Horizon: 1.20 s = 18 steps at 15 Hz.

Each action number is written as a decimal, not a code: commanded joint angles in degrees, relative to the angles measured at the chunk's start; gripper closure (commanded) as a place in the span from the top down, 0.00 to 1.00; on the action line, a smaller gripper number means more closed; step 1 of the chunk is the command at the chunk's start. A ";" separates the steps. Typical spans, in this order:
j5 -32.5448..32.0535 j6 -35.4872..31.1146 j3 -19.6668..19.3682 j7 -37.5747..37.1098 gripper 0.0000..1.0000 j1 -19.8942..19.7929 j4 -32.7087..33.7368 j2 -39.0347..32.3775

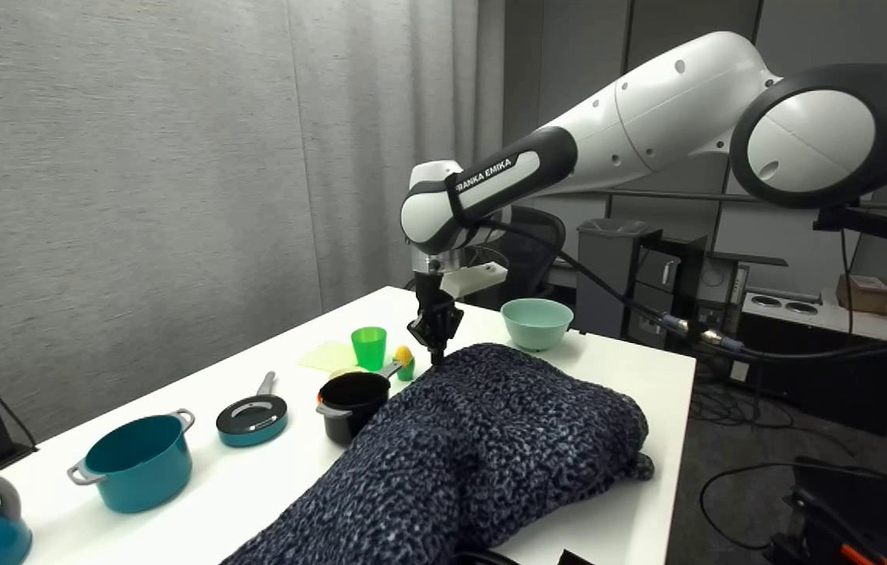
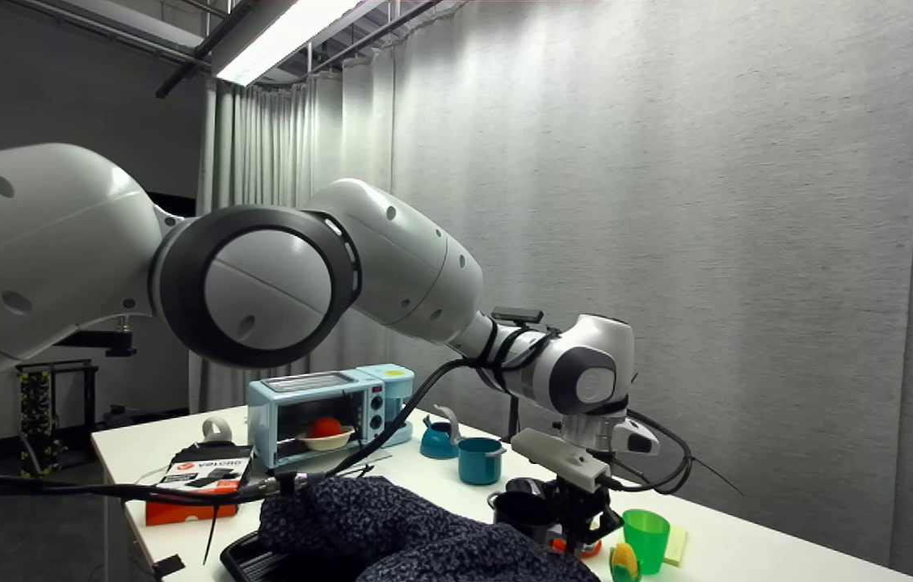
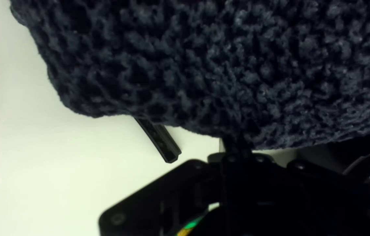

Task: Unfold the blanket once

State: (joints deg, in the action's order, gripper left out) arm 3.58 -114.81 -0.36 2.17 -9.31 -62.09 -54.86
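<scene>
Blanket (image 1: 483,447) heaped lower centre in exterior view. I judge it soft, floppy, unbreakable; thick bulk likely drags. My claw (image 3: 238,144) closed, seemingly pinching its edge, wrist view lower centre. I'd take top layer only.

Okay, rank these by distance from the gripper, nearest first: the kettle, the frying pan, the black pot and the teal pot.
In an exterior view, from the gripper:
1. Black pot, beside the blanket
2. Frying pan, left of that pot in the picture
3. Teal pot, farther left
4. Kettle, at the left edge
</scene>
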 commanded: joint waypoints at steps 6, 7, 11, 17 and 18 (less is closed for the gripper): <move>0.86 1.81 0.09 0.00 0.64 0.16 -0.52 1.14; 0.93 2.69 0.27 0.03 0.71 0.33 -1.00 1.90; 6.51 7.87 4.58 0.82 0.99 -0.07 -3.14 5.61; 13.45 13.08 6.87 -6.15 1.00 4.50 -8.13 7.85; 14.33 11.68 6.48 -9.87 1.00 5.87 -9.27 7.73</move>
State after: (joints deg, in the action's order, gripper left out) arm 15.35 -102.29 7.00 -1.68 -5.98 -67.21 -48.71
